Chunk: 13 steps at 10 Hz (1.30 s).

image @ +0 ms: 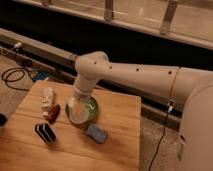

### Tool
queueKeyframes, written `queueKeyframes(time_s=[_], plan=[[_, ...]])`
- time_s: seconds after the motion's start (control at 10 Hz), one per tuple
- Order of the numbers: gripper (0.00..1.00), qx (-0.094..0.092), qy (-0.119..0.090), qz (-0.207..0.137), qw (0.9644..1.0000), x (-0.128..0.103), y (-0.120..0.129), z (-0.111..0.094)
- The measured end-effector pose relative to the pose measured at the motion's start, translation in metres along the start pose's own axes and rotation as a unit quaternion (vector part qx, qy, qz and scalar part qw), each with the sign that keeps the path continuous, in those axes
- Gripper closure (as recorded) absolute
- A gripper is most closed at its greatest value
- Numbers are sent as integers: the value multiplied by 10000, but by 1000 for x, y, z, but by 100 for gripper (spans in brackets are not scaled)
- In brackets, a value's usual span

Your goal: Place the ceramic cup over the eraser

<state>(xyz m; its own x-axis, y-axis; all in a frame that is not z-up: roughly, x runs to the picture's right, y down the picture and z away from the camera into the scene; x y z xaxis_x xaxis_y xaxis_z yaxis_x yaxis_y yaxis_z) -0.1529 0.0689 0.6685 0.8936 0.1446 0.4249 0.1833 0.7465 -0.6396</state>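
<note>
The gripper (76,106) grips the ceramic cup (78,115) tight, up in front of the green bowl (93,106), so it should move slowly across to the eraser (46,133) lying apart on the table (120,150) and lower the cup mouth down right over it.

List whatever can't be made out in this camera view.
Camera view:
The gripper, up in front of the green bowl, against the cup: whether it holds the cup cannot be told.
The green bowl: left side and inside hidden by cup and arm.
A dark thing at the left edge, beside the table: cut off by the frame.
</note>
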Motion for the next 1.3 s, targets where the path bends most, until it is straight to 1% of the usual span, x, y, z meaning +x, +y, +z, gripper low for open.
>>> queueKeyframes(time_s=[0.1,0.2,0.3,0.7,0.9,1.3], plan=[[100,-7,-83,-100,9999,-8,-4,-10],[100,-12,-214,-244,9995,-19,-9,-23],[100,-12,-271,-339,9991,-28,-11,-27],[100,-6,-273,-339,9991,-28,-11,-27],[100,-34,-235,-403,9989,-32,-11,-25],[100,-186,-117,-771,9968,-64,-17,-17]])
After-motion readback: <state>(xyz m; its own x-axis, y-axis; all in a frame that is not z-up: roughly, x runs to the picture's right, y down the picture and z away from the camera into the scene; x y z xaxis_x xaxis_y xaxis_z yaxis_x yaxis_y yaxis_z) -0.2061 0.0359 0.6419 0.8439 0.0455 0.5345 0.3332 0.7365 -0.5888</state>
